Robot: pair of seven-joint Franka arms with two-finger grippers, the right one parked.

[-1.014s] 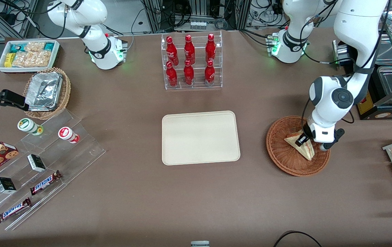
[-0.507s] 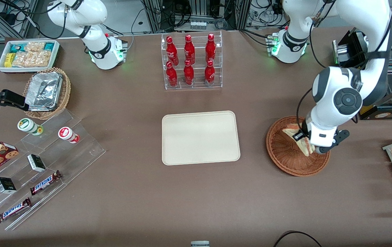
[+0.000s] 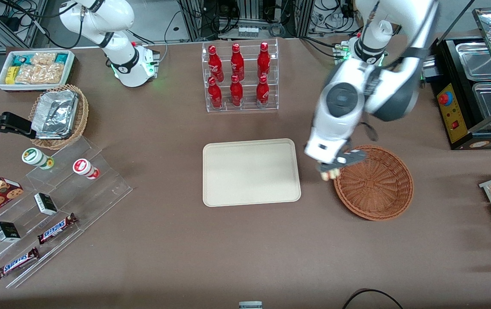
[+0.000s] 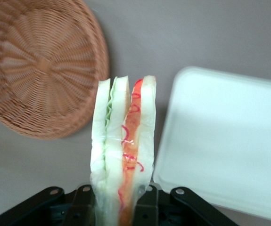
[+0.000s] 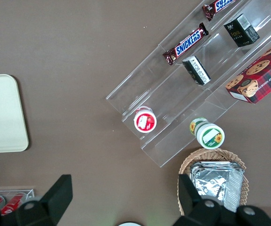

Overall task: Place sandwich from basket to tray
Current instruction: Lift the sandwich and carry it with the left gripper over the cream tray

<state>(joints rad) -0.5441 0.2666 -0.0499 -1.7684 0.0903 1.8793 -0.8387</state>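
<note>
Gripper (image 3: 330,171) raised above table, between basket (image 3: 374,184) and tray (image 3: 251,171), just beside basket rim. Fingers (image 4: 147,207) clamped on sandwich (image 4: 123,155), held on edge, filling stripe facing wrist camera. Sandwich clear of basket, not over tray. Tray bare.

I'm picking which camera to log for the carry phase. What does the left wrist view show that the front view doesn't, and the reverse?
Only the left wrist view shows the sandwich's layers: pale bread slices, a green strip and a red-orange stripe, clamped upright in the gripper.

Of the two, only the front view shows the wider table: the rack of red bottles, the foil trays in a tan basket, the snack shelves, and the arm over the gap between tray and basket.

Both show the basket with nothing in it, the bare tray, and the gripper shut on the sandwich.
</note>
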